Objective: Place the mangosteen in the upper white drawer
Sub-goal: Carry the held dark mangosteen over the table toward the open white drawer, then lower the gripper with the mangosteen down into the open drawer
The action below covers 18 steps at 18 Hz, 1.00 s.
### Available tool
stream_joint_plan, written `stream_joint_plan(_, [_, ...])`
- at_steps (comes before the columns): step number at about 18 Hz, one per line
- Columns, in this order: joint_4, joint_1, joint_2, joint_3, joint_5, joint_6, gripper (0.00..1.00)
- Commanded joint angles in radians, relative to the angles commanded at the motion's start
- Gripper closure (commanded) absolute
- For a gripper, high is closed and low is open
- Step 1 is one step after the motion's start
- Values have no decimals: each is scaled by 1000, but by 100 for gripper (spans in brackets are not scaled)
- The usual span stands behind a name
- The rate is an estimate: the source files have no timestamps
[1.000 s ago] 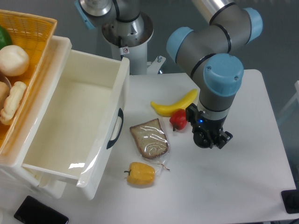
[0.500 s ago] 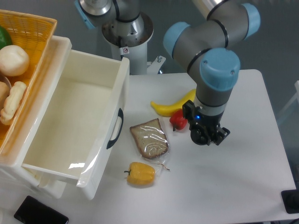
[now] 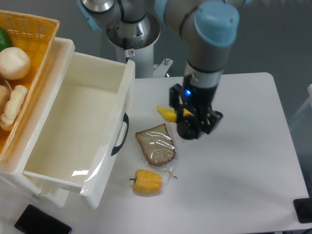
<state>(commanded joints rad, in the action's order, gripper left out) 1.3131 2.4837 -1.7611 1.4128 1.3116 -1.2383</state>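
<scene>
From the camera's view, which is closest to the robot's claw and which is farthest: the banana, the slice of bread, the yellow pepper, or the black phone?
Measured from the gripper:
1. Banana, just to its left, partly hidden by the arm.
2. Bread slice, lower left.
3. Yellow pepper, further down, below the bread.
4. Black phone, far off at the bottom left corner.

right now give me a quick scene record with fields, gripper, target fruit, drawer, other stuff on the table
gripper: gripper hangs above the table just right of the bread; closed on the mangosteen
mangosteen: visible, held in the gripper
upper white drawer: upper white drawer pulled open, nothing visible inside
bread: bagged bread slice lies flat beside the drawer front
banana: banana partly covered by the arm
yellow pepper: yellow pepper below the bread
basket: orange basket at left, holding food
phone: black phone at the front left edge
</scene>
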Motion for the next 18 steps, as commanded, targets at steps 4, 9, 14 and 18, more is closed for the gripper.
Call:
stream_joint_plan(4, [-2,-54,12,8,-69,54,96])
stream_joint_plan(9, [-2,-101,74,60,-97,56,96])
stream_joint_plan(14, [-5,-175,87,109,-107,43,96])
stream_joint_plan(18, [-3,-230,84,120,-107,45,96])
